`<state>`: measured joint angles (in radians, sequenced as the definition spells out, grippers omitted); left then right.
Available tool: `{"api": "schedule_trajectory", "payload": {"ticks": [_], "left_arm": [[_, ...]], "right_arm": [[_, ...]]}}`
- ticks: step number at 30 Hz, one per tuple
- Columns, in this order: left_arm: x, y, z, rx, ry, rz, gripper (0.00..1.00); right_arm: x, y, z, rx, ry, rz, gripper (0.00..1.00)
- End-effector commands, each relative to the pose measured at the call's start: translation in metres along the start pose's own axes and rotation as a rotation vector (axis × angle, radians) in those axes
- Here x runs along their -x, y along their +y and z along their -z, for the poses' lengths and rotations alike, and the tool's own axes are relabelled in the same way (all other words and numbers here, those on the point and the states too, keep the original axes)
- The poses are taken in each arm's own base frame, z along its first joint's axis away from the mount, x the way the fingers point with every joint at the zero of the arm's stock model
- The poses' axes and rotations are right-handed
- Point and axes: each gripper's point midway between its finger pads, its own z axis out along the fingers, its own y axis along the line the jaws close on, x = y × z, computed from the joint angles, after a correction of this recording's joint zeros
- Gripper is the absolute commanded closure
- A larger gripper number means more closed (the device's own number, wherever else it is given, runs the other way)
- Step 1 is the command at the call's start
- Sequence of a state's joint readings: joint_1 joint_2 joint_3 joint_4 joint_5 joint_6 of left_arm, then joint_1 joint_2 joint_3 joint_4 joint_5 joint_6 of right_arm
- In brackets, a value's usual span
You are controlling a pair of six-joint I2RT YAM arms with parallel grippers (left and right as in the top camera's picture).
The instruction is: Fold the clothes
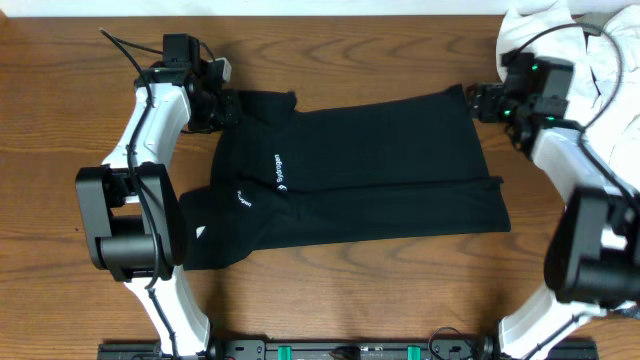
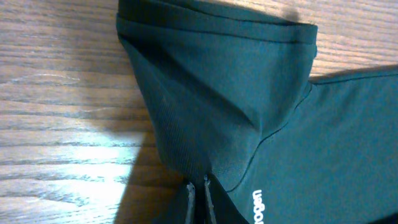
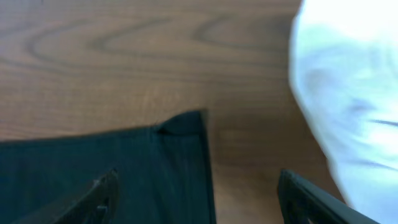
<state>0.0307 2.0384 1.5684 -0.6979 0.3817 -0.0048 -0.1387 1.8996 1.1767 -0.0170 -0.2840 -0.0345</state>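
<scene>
So, black shirt point(image 1: 350, 170) lies flat, mid table point(image 1: 330, 300). Prob. soft, light, limp; best pinched at corners/hem. Left tool point(image 2: 199, 186) nips a tented fold at collar end, seen in left wrist view. Right tool point(image 3: 202, 193) spread wide over opposite corner, white pile point(image 3: 348, 93) near.

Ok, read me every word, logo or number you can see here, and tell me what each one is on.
Larger white print on the black garment, overhead view: ends in "rogen", first letters too small to read.
Smaller white print below it on the same garment: too small to read.
White letters on the garment, left wrist view: sideways, cut off at the frame edge, reading "rogen".
No other text is visible.
</scene>
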Motion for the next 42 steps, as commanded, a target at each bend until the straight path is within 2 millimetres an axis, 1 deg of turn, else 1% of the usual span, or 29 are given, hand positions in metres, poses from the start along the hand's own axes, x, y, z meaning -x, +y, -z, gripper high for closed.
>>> {"api": "schedule_trajectory", "payload": {"ticks": [1, 5, 9, 14, 19, 24, 27, 29, 32, 33, 34, 35, 36, 37, 38, 39, 42], "left_arm": [[0.006, -0.006, 0.007, -0.021, -0.018, 0.009, 0.92], [0.006, -0.007, 0.006, -0.021, -0.017, 0.007, 0.92], [0.006, -0.007, 0.006, -0.021, -0.017, 0.008, 0.92], [0.004, -0.006, 0.006, -0.02, -0.011, 0.01, 0.92], [0.003, -0.006, 0.006, -0.02, -0.006, 0.011, 0.92], [0.003, -0.006, 0.006, -0.02, -0.007, 0.011, 0.93], [0.003, -0.006, 0.006, -0.02, -0.007, 0.011, 0.92], [0.003, -0.006, 0.006, -0.02, -0.007, 0.011, 0.92], [0.003, -0.006, 0.006, -0.02, -0.007, 0.011, 0.92], [0.003, -0.006, 0.006, -0.02, -0.007, 0.011, 0.92], [0.003, -0.006, 0.006, -0.02, -0.007, 0.011, 0.92], [0.003, -0.006, 0.006, -0.02, -0.006, 0.011, 0.92], [0.003, -0.006, 0.006, -0.02, -0.006, 0.011, 0.92], [0.003, -0.006, 0.006, -0.02, -0.006, 0.011, 0.92], [0.003, -0.006, 0.006, -0.02, -0.006, 0.011, 0.92], [0.003, -0.006, 0.006, -0.02, -0.006, 0.012, 0.92], [0.002, -0.006, 0.006, -0.019, 0.001, 0.014, 0.92]], "right_arm": [[-0.021, 0.019, -0.031, 0.109, 0.017, 0.058, 0.18], [-0.032, 0.026, -0.056, 0.126, 0.0, 0.088, 0.14], [-0.036, 0.033, -0.069, 0.136, -0.014, 0.107, 0.13], [-0.037, 0.034, -0.078, 0.131, -0.024, 0.116, 0.12], [-0.038, 0.02, -0.087, 0.055, -0.036, 0.121, 0.12], [-0.036, 0.02, -0.092, 0.055, -0.052, 0.126, 0.12], [-0.04, 0.026, -0.097, 0.081, -0.044, 0.134, 0.12], [-0.044, 0.028, -0.101, 0.085, -0.032, 0.137, 0.19], [-0.05, 0.029, -0.104, 0.079, -0.014, 0.135, 0.36], [-0.051, 0.028, -0.104, 0.074, -0.009, 0.134, 0.43], [-0.052, 0.026, -0.104, 0.065, -0.008, 0.132, 0.51], [-0.051, 0.023, -0.103, 0.055, -0.008, 0.126, 0.68], [-0.051, 0.019, -0.103, 0.037, -0.008, 0.111, 0.83], [-0.05, 0.016, -0.103, 0.023, -0.008, 0.093, 0.91], [-0.05, 0.014, -0.102, 0.019, -0.008, 0.08, 0.95], [-0.049, 0.012, -0.102, 0.016, -0.01, 0.062, 0.97], [-0.043, 0.006, -0.097, 0.006, -0.02, 0.007, 0.99]]}}
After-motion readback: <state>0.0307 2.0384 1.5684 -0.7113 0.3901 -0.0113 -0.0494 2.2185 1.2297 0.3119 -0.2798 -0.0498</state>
